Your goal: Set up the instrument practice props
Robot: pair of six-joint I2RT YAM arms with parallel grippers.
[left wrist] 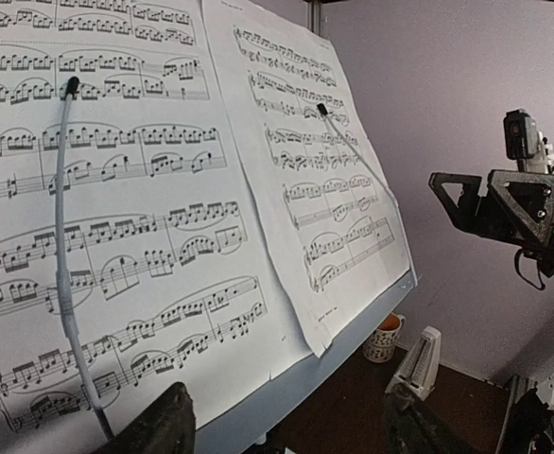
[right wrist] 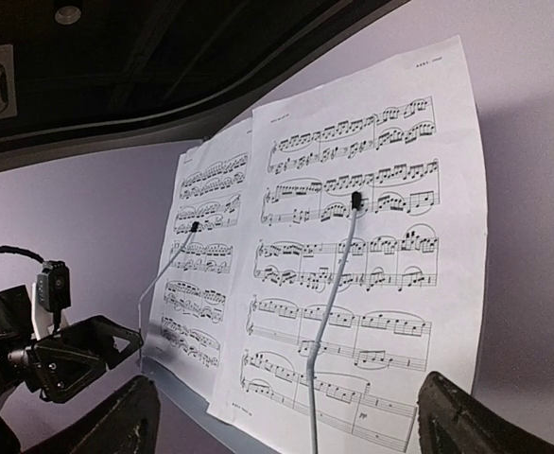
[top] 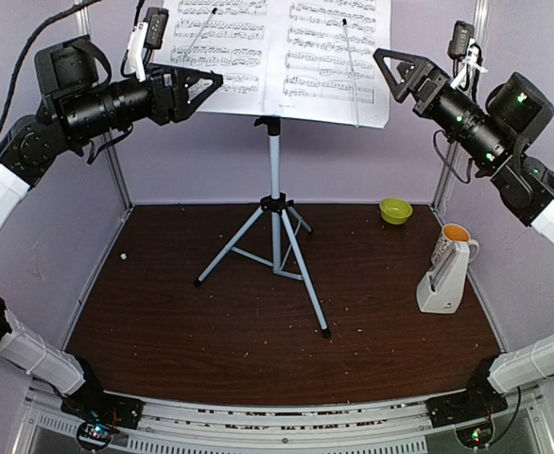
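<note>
The music stand (top: 275,203) is central on the table (top: 164,312), two pages (top: 222,47) side by side on its desk; to its right the metronome (top: 443,281) sits just before the mug (top: 457,236), the bowl (top: 396,210) farther back

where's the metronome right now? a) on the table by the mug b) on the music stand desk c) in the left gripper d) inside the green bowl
a: the metronome stands upright on the table at the right side, next to the mug.
</note>
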